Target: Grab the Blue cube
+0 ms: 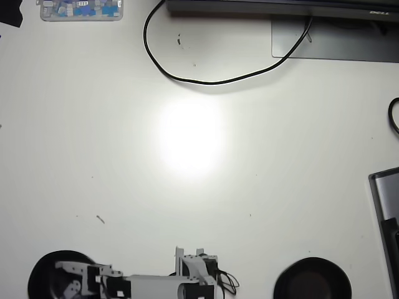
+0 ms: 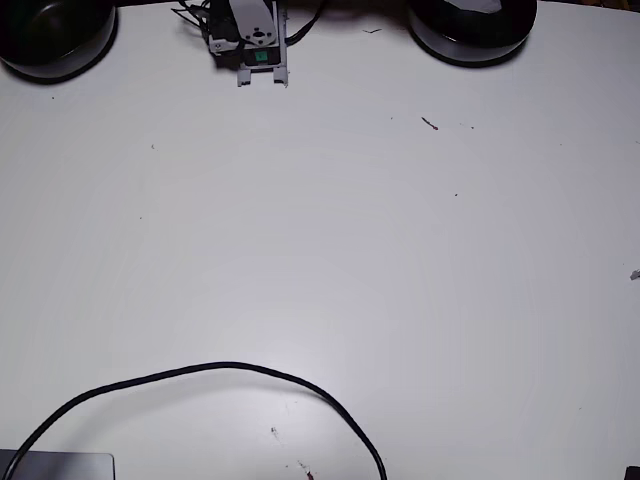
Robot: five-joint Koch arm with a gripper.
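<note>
No blue cube shows in either view. The arm reaches left along the table's near edge in the overhead view. Its gripper (image 1: 189,253) points left and is over the left black bowl. In the fixed view the arm's base sits at the top edge, left of centre, with a green spot on its servo. The gripper's jaws lie too close together and too small for me to tell whether they are apart. Nothing shows between them.
A black cable (image 1: 212,81) loops across the far side of the table and also shows in the fixed view (image 2: 230,368). Two black round objects (image 1: 312,280) (image 1: 50,268) flank the arm's base. A small tray of blue and white parts (image 1: 81,9) sits far left. A grey monitor base (image 1: 336,40) is at the far right, and a dark device (image 1: 386,212) at the right edge.
</note>
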